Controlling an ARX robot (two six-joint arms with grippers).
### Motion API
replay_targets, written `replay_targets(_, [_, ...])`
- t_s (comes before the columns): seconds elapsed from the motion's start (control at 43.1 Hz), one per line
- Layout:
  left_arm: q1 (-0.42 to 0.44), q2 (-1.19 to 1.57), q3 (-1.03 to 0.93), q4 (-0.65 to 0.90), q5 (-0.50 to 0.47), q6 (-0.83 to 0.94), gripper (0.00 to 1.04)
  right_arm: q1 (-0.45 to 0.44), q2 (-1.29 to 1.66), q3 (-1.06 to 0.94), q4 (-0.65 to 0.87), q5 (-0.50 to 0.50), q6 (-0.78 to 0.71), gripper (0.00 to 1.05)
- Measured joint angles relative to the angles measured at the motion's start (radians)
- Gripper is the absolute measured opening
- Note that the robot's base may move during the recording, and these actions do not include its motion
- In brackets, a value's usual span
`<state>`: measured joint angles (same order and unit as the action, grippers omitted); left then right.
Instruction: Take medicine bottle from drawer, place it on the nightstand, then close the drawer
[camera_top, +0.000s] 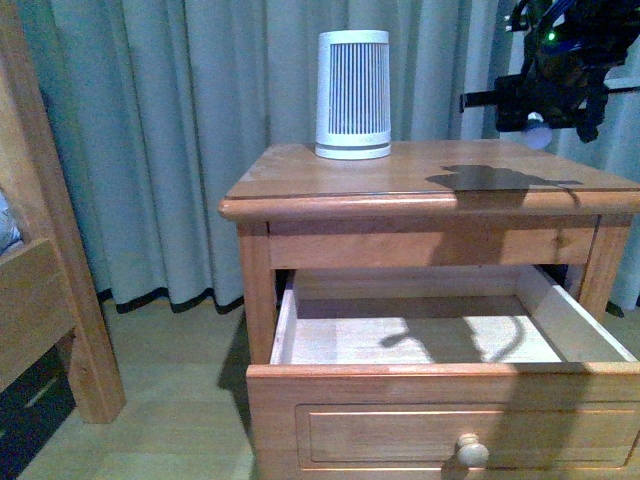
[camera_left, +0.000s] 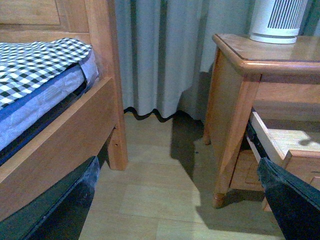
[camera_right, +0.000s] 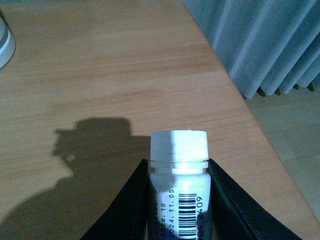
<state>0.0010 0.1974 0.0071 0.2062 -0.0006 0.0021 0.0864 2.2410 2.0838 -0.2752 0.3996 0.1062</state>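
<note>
Upper right of the front view, the right gripper (camera_top: 543, 108) clamps the medicine bottle (camera_right: 179, 187) above the nightstand (camera_top: 330, 182); the left gripper (camera_left: 177, 170) gapes empty.

On my left I see a wooden bed frame post (camera_top: 55, 230), with a black-white checked sheet (camera_left: 35, 62) over a blue mattress (camera_left: 40, 102). Grey-blue curtain (camera_top: 180, 150) behind, reaching the pale wood floor (camera_left: 155, 185). White ribbed tapered cylinder (camera_top: 353, 95) upright before the curtain.

White medicine bottle (camera_right: 179, 175) aloft over nightstand (camera_top: 350, 185); drawer (camera_top: 380, 425) wide open.
</note>
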Motion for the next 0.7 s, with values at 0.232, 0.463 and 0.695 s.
replay_targets(0.232, [0.0,0.0,0.0,0.0,0.0,0.0,0.98,0.012,0.098,0.057,-0.03,-0.019,0.01,0.31])
replay_targets(0.463, [0.0,0.0,0.0,0.0,0.0,0.0,0.98,0.016,0.105,0.058,0.006,-0.023,0.01,0.67])
replay_targets(0.695, [0.0,0.0,0.0,0.0,0.0,0.0,0.98,0.025,0.021,-0.033,0.119,0.007,-0.019,0.98])
